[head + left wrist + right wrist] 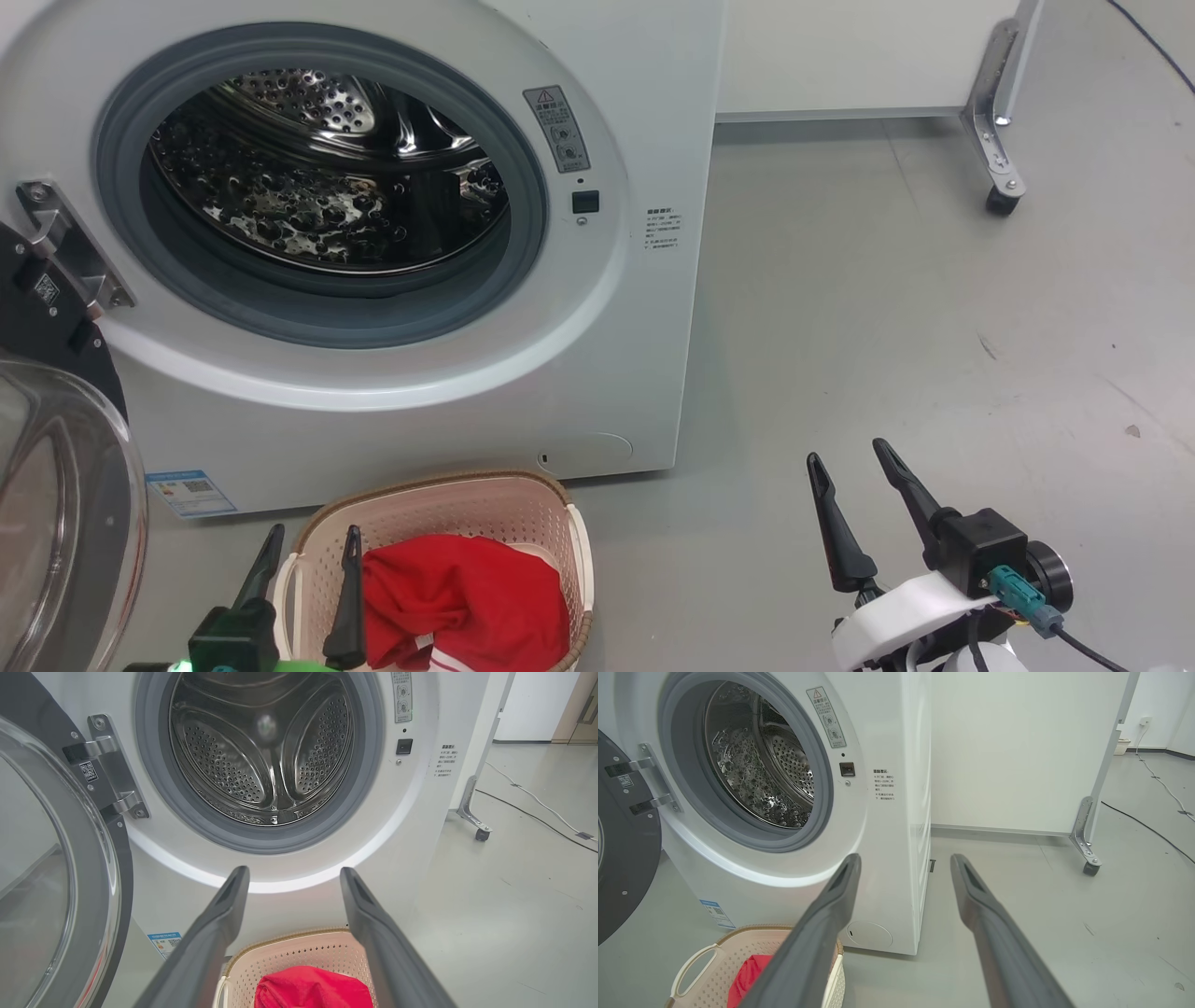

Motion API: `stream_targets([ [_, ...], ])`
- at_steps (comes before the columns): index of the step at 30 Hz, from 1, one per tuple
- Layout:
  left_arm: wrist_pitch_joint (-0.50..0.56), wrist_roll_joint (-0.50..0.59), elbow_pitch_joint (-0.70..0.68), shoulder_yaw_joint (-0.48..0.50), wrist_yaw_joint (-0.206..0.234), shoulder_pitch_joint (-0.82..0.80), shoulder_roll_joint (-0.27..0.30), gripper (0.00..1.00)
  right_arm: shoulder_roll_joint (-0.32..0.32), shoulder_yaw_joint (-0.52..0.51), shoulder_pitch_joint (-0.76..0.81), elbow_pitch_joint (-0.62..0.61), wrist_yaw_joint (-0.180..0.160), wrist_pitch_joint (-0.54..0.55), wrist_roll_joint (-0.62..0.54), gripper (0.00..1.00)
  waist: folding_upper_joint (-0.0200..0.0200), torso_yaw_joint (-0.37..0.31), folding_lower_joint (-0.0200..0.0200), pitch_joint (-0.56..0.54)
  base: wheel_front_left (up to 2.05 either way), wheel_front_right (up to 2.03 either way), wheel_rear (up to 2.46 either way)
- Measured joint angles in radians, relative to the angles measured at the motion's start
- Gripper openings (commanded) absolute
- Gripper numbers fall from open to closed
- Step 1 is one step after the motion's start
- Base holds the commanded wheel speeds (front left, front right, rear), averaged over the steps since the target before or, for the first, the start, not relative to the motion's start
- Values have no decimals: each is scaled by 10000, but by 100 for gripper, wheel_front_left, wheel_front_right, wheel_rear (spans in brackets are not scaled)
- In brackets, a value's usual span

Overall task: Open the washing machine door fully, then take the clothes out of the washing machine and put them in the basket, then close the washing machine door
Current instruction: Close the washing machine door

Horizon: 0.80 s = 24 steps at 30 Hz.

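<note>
Unloading looks complete: the clothes (462,597) lie in the basket (439,493) before the washing machine (644,93), drum (317,187) bare. Left tool (315,532) and right tool (847,451) hang spread, grasping nothing. Next, probably: push the wide-open washing machine door (65,523) shut.

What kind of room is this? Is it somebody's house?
Probably a test room or lab set up for laundry, not a home. A white washing machine stands on a bare grey floor with a basket before it, beside a white partition on a castor, and cables trail loose.
</note>
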Motion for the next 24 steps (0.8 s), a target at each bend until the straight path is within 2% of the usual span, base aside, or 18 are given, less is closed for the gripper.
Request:
stream_targets([
  [24, 420, 4, -915, -35, 163, 480, 15, 100, 10, -81, 153, -119, 100, 0, -31, 100, 0, 1, 1, 17, -3, 5, -3],
])
